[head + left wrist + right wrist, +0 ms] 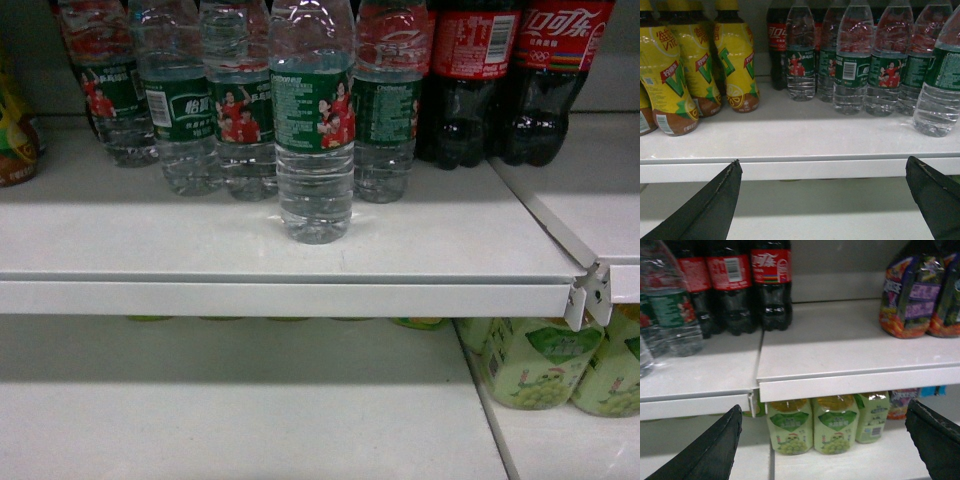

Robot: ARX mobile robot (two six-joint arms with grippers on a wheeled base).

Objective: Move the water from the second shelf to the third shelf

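Water (315, 130) stands upright on the shelf (200, 235) ahead of both wide-open, empty grippers, left gripper (822, 200) and right gripper (822, 445).

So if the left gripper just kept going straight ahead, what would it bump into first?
Probably the white metal shelf's front lip, which sits between the open jaws of the left gripper in its wrist view. If it passed just under the lip, it would enter the gap below. Depth is hard to judge.
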